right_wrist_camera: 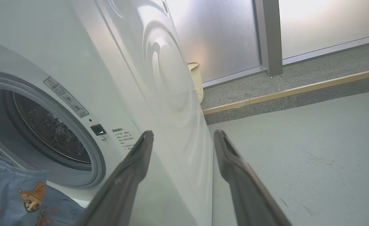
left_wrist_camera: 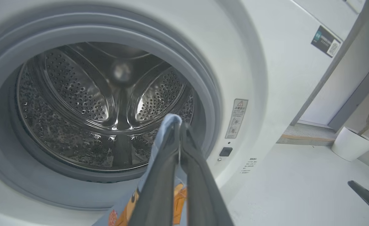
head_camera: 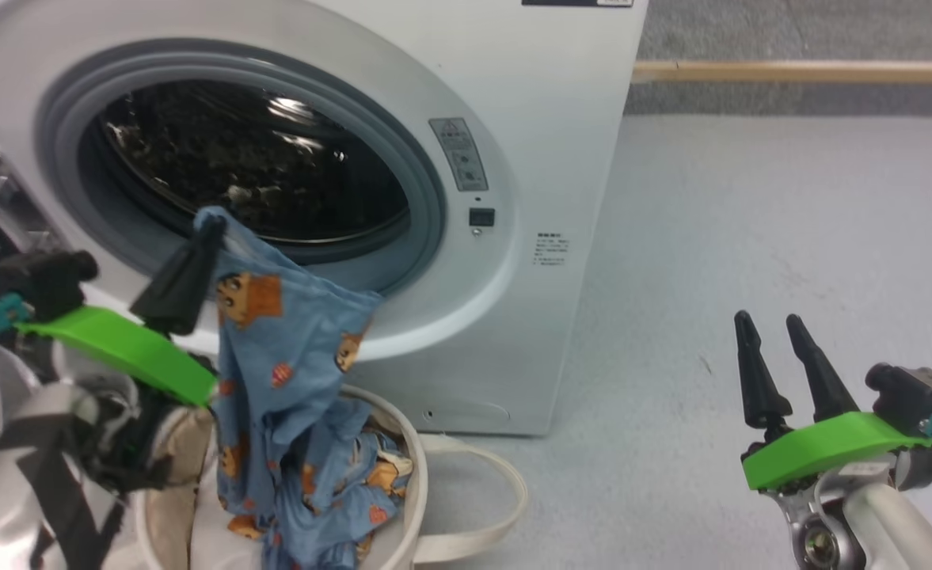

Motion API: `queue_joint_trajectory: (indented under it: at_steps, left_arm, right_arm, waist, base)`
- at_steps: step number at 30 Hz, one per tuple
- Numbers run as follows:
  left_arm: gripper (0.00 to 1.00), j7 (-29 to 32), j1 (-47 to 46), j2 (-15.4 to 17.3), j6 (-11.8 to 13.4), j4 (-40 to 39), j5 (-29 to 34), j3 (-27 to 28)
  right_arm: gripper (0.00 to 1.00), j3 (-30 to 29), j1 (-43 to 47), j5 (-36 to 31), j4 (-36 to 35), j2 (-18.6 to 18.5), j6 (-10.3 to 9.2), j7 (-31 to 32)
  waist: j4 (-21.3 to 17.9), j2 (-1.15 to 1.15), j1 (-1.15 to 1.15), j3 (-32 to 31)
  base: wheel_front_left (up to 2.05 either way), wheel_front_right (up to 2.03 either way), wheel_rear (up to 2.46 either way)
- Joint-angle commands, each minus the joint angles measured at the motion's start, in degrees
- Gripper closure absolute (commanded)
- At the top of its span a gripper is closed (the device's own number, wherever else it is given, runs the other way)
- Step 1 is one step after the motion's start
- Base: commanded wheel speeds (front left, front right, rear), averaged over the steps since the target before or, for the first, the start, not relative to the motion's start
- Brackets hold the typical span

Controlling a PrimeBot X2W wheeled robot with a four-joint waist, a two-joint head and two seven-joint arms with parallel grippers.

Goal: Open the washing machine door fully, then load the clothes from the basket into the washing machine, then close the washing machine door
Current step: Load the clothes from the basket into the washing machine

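Clothes (head_camera: 291, 348): blue fabric with orange-brown cartoon faces, pinched at the top edge between the fingers of the left gripper (head_camera: 211, 226), clenched tight on the cloth. Held up in front of the lower lip of the washing machine (head_camera: 545, 119) opening, top corner level with the lower part of the grey rubber ring (head_camera: 426, 198), the rest draping straight down into the basket (head_camera: 414, 467) below. Lower folds bunched inside the basket among more of the same print. Basket on the floor (head_camera: 751, 237) just in front of the machine, one looped strap handle (head_camera: 505, 507) lying out to the right.

From the left wrist: left gripper (left_wrist_camera: 178, 128) with fingers pressed together, a fold of clothes (left_wrist_camera: 171, 121) poking past the tips, pointed at the lower right of the steel drum (left_wrist_camera: 93, 103). Opening uncovered, drum shiny and perforated, grey rubber ring (left_wrist_camera: 203, 78) all round it.

Right gripper (head_camera: 767, 323) released, fingers spread apart, hovering low over the floor well to the right of the machine. From the right wrist: right gripper (right_wrist_camera: 184, 133) aimed along the front corner of the washing machine (right_wrist_camera: 77, 47), clothes (right_wrist_camera: 15, 194) at lower left, a woven hamper (right_wrist_camera: 195, 78) behind the machine beside a frosted panel (right_wrist_camera: 222, 34).
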Motion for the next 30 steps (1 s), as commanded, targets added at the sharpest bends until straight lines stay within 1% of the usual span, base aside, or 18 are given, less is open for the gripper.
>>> queue_joint_trajectory:
  at_steps: [1,4,7,13,17,22,24,26,30]
  left_arm:
    - [1.00,0.1,-4.7,3.2,-0.3,0.4,-0.2,3.1]
    - [1.00,-0.4,-7.6,3.7,-0.6,5.3,-0.4,2.9]
    - [1.00,-1.9,-10.4,3.4,-0.7,11.3,0.0,2.0]
    - [1.00,-7.4,-15.6,1.4,-0.9,22.8,-0.3,0.5]
    - [1.00,-9.7,-18.7,1.0,-0.9,28.4,-1.3,0.1]
    - [1.00,-10.7,-23.1,1.2,-0.9,32.5,-1.7,-0.7]
    - [1.00,-10.7,-24.2,1.2,-0.9,32.9,-1.6,-1.0]
    - [1.00,-10.8,-27.9,1.1,-0.9,33.6,-1.4,-1.8]
    - [1.00,-10.9,-32.3,1.5,-0.9,35.0,-0.7,-1.9]
  right_arm:
    - [0.00,0.9,-2.4,-0.6,-2.1,-0.2,0.01,-0.7]
    - [0.00,0.7,-3.3,-1.1,-2.3,-0.3,0.01,-0.7]
    - [0.00,0.4,-4.1,-1.8,-2.5,-0.5,0.01,-0.7]
    - [0.00,-0.8,-4.8,-3.2,-3.4,-1.7,0.01,-0.7]
    - [0.00,-2.3,-4.6,-4.1,-4.6,-2.6,0.01,-0.7]
    - [0.00,-4.6,-3.8,-5.3,-6.7,-3.2,0.01,-0.7]
    - [0.00,-5.1,-3.6,-5.5,-7.1,-3.3,0.01,-0.7]
    - [0.00,-6.4,-3.0,-6.2,-8.5,-3.3,0.01,-0.7]
    - [0.00,-7.5,-2.6,-7.3,-10.1,-2.7,0.01,-0.7]
  waist:
    - [-1.2,0.00,0.00,1.9]
    - [-2.4,0.00,0.00,4.1]
    - [-3.8,0.00,0.00,6.4]
    - [-6.8,0.00,0.00,11.3]
    - [-8.7,0.00,0.00,14.6]
    - [-10.4,0.00,0.00,18.6]
    - [-10.5,0.00,0.00,19.4]
    - [-10.9,0.00,0.00,22.0]
    - [-11.6,0.00,0.00,24.9]
  base:
    - [0.00,0.00,0.00]
    - [0.00,0.00,0.00]
    - [0.00,0.00,0.00]
    - [0.00,0.00,0.00]
    - [0.00,0.00,0.00]
    - [0.00,0.00,0.00]
    - [0.00,0.00,0.00]
    - [0.00,0.00,0.00]
    - [0.00,0.00,0.00]
